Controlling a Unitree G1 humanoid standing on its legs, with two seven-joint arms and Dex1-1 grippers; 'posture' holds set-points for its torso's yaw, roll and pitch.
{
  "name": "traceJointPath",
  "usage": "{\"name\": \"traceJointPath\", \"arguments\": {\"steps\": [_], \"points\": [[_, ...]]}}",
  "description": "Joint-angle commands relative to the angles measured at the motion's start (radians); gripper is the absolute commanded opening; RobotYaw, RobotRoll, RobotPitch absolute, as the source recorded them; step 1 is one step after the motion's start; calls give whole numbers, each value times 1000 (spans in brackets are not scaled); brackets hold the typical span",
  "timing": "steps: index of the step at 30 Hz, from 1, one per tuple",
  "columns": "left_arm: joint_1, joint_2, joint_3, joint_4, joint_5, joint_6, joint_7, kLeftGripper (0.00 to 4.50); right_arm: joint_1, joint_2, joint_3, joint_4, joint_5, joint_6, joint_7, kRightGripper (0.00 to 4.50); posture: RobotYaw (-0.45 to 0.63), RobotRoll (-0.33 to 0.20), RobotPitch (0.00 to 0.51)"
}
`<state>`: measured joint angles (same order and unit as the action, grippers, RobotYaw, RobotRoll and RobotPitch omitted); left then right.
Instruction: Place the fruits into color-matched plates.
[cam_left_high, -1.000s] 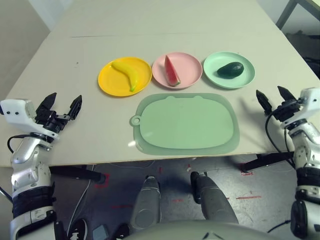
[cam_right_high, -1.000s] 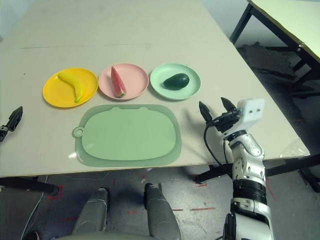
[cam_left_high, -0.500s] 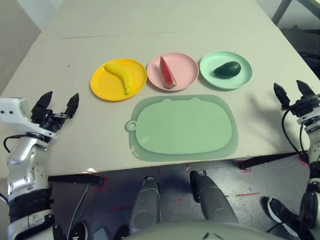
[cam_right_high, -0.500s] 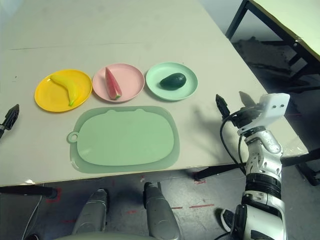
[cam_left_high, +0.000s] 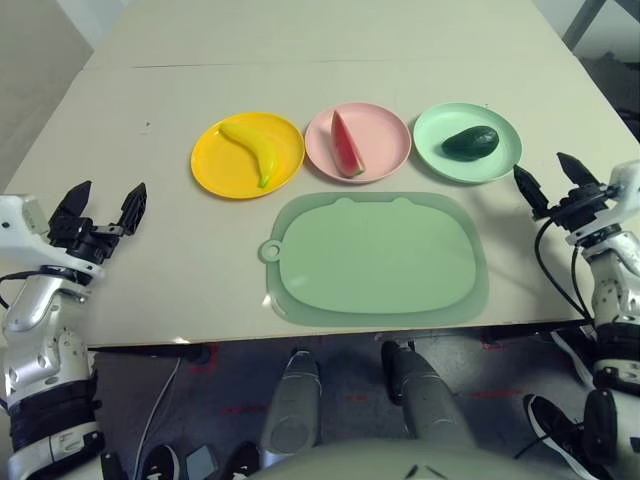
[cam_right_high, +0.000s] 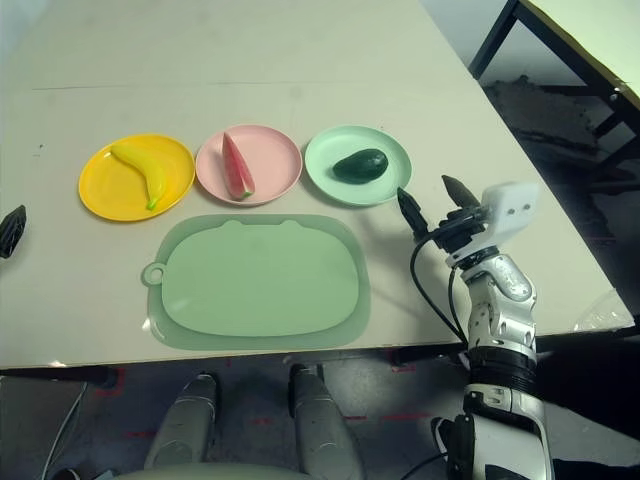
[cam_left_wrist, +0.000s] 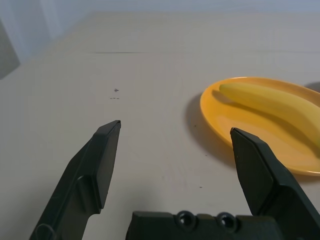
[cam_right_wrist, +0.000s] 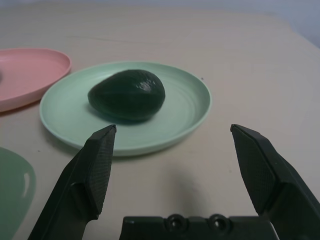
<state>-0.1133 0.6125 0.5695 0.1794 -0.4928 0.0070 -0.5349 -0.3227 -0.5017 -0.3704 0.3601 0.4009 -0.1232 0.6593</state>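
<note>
Here, a pale tabletop (cam_left_high: 150, 250) carries three round plates in a row, seen from above. The yellow plate (cam_left_high: 215, 170) is on the left, with a curved yellow banana (cam_left_high: 254, 150) lying in it. The pink plate (cam_left_high: 385, 135) is in the middle and holds a red watermelon wedge (cam_left_high: 345, 145) with a green rind. The mint green plate (cam_left_high: 500, 160) is on the right and holds a dark green avocado (cam_left_high: 470, 142). The yellow and pink plates nearly touch; the pink and mint green ones sit just beside each other. A larger green mat (cam_left_high: 378, 257) with rounded corners lies bare just in front of the plates, toward the robot. The left gripper (cam_left_high: 100, 205) hovers over the tabletop's left side, well apart from the yellow plate, its two black fingers (cam_left_wrist: 102, 160) spread wide and holding nothing. The right gripper (cam_left_high: 553, 180) hovers near the mint green plate, just beside its rim on the right, its fingers (cam_right_wrist: 97, 162) likewise spread wide and empty, pointed toward the avocado.
</note>
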Motion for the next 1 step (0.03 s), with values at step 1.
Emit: {"name": "traceJointPath", "arguments": {"steps": [1], "points": [[7,-2,-3,-1,6,4,-2,4470,30,3,-36,-17,30,23,-27,4500,21,0,275]]}}
